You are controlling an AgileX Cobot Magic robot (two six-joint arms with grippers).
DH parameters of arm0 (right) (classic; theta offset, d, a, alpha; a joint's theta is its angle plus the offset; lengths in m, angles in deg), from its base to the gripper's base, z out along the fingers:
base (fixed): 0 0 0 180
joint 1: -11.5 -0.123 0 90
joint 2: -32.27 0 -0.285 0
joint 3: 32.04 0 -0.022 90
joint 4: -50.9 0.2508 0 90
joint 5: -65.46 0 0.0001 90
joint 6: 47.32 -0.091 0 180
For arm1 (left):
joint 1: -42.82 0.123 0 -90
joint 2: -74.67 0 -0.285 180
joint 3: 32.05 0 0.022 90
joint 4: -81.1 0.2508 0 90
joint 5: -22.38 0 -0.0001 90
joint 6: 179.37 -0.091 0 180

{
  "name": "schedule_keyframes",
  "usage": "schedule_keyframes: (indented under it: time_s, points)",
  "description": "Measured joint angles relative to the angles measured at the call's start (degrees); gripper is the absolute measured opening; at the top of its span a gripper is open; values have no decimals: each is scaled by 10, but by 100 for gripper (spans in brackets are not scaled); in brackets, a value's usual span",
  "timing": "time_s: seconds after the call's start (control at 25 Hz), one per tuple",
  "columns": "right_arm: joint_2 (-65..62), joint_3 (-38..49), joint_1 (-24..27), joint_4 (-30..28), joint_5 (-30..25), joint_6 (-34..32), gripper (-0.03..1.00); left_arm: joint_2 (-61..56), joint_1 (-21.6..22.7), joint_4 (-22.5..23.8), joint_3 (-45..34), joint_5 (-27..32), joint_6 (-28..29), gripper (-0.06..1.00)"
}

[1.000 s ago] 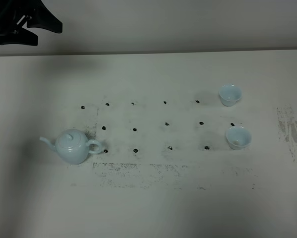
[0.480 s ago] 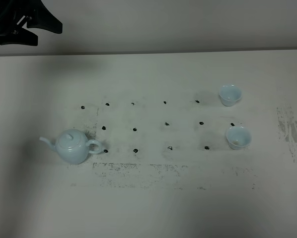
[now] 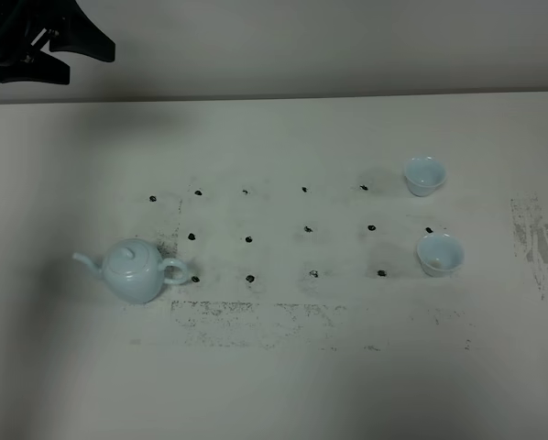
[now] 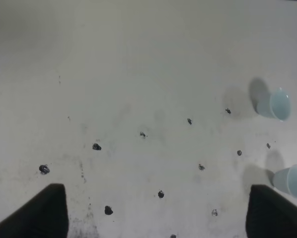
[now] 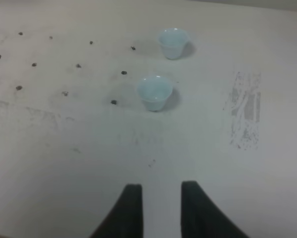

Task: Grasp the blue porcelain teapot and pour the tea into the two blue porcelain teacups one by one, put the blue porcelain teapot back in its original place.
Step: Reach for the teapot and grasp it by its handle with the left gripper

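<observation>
Exterior high, scuffed white table (image 3: 283,394), black dots (image 3: 308,228), teapot (image 3: 135,271), pale wall (image 3: 301,46)

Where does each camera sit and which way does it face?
Exterior high: overhead, looking down on table, teapot, farther teacup, nearer teacup; dark arm part in corner.
Left wrist: on left arm, facing both teacups; left gripper tips show.
Right wrist: on right arm, facing both teacups; right gripper shows.
All three share the teacups.

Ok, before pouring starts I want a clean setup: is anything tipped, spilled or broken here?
Nothing stands out. The teapot stands upright with its lid on; the far teacup and the near teacup sit upright, apart. The table shows only dark dots and worn scuff marks, no puddle.
</observation>
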Motion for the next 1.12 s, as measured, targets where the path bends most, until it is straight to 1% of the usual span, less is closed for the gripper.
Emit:
schedule_keyframes:
  time_s: [0.6, 1.0, 1.12]
  points:
    - [0, 0, 7, 49, 1, -1, 21, 0, 0, 0, 0, -3, -1, 73]
    - [0, 0, 7, 51, 3, 1, 21, 0, 0, 0, 0, -3, -2, 73]
    - [0, 0, 7, 43, 1, 19, 21, 0, 0, 0, 0, -3, -2, 73]
